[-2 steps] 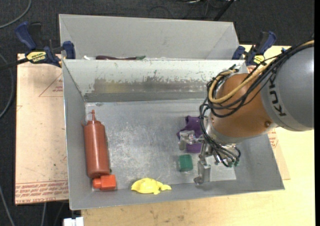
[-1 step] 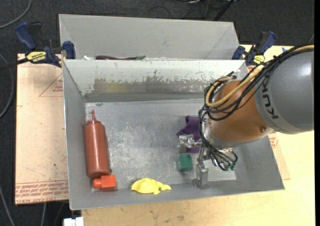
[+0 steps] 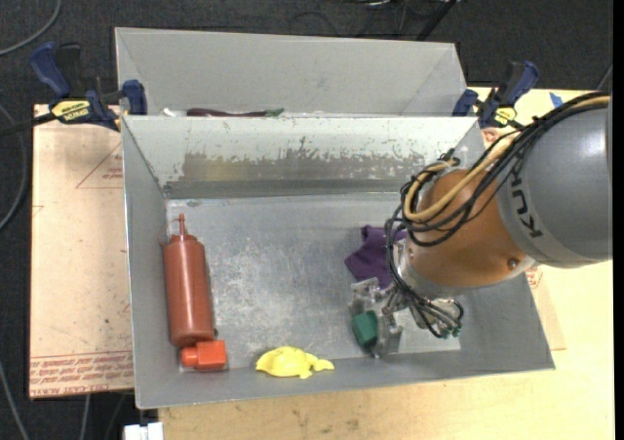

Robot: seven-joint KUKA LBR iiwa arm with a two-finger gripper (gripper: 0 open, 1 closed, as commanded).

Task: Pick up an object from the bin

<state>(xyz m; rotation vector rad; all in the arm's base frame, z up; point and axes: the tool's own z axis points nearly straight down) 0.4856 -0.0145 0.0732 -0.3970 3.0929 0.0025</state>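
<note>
My gripper (image 3: 380, 316) is low in the bin's near right part, under the arm's orange wrist cover and its cables. A small dark green thing (image 3: 366, 330) lies on the floor right at the gripper's tip, touching it or very close. Whether it is gripped I cannot tell. A crumpled purple thing (image 3: 370, 253) lies just behind the gripper, partly hidden by the wrist. A flat yellow thing (image 3: 291, 362) rests near the front wall, a short way left of the gripper.
A long red-brown squeeze bottle (image 3: 188, 285) lies along the left wall with its nozzle pointing to the back. An orange blocky piece (image 3: 204, 356) sits at its near end. The arm covers the bin's right side.
</note>
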